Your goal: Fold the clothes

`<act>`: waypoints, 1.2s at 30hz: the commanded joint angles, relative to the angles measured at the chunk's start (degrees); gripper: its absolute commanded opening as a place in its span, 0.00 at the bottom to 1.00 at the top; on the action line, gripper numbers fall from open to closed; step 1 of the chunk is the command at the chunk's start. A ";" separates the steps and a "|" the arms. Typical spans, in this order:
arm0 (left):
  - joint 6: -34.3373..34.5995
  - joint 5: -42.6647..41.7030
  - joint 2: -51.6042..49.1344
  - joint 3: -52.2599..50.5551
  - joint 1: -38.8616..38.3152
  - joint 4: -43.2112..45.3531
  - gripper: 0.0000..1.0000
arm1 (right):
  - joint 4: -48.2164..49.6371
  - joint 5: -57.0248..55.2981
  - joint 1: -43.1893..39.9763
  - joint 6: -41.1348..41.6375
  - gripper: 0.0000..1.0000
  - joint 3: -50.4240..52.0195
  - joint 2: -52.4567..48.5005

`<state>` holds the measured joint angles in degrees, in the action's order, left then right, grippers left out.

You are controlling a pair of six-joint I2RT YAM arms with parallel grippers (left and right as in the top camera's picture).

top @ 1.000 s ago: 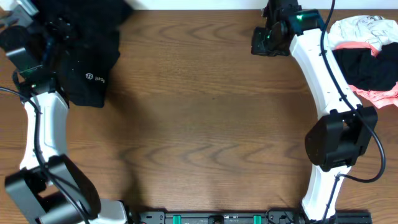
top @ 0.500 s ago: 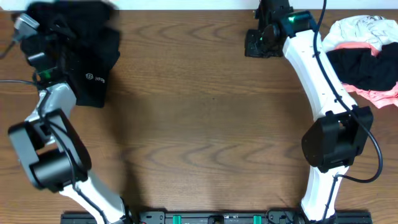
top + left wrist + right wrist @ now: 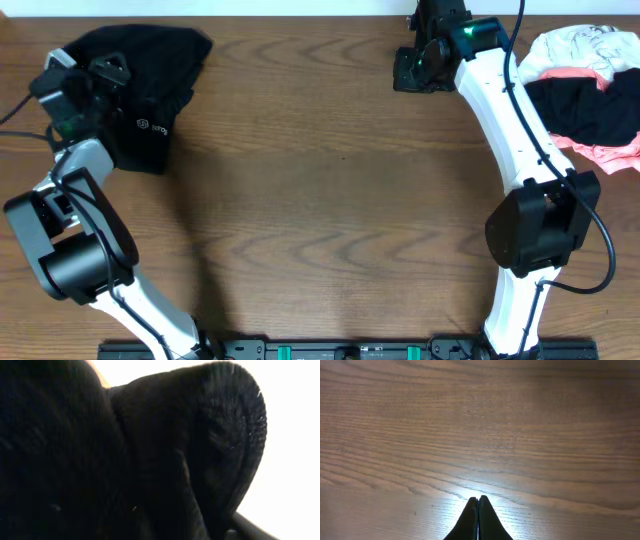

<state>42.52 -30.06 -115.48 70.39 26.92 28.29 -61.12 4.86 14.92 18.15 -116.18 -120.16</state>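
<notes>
As I looked down from overhead, my left pincer (image 3: 105, 72) sat at the far left corner of the wooden counter (image 3: 330, 200), right on top of a black garment (image 3: 160, 70). That garment lay bunched against the far edge, with one flatter part reaching toward the near side and showing a small white logo (image 3: 152, 125). In my left wrist view, dark knitted cloth (image 3: 150, 460) filled nearly the whole frame, one rounded fold standing up against a bright background. The cloth was so close that it hid my own fingers, so I could not tell whether that pincer was wide, narrow or holding the fabric.

My right pincer (image 3: 410, 70) hung by the far edge, right of the middle, well apart from the black garment. In my right wrist view its two dark fingertips (image 3: 478, 501) were pressed together to a single point with nothing between them, and only bare wood grain lay below, lit by a bright patch.

At the far right corner lay a loose pile of clothes (image 3: 590, 90). A white printed piece (image 3: 585, 45) sat nearest the far edge, a black piece (image 3: 590, 115) lay across the middle, and a coral-pink piece (image 3: 612, 152) showed at the near side of the pile. My right arm passed just beside that pile, and the pincer was not touching it.
</notes>
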 commanded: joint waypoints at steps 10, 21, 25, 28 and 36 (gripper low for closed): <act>-5.07 3.45 15.89 1.46 5.01 -33.86 0.98 | -0.39 -0.15 0.55 -0.79 0.01 -0.39 0.17; -24.68 9.31 35.36 1.46 3.54 -49.86 0.47 | -4.20 -0.20 0.92 -0.87 0.01 -0.39 0.76; -27.98 8.15 41.35 1.46 1.44 -57.90 0.06 | -7.89 -0.17 0.85 -1.33 0.01 -0.39 4.61; -30.62 8.11 46.77 1.44 -0.26 -65.61 0.06 | -11.21 -1.46 0.87 -3.45 0.01 -0.37 9.64; -36.74 8.07 66.12 -4.11 -10.08 -74.55 0.06 | -17.03 -10.05 3.37 -3.41 0.01 6.56 25.64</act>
<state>9.08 -21.96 -56.10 69.67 19.88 -45.39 -77.54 -1.37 16.08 15.81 -114.08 -100.14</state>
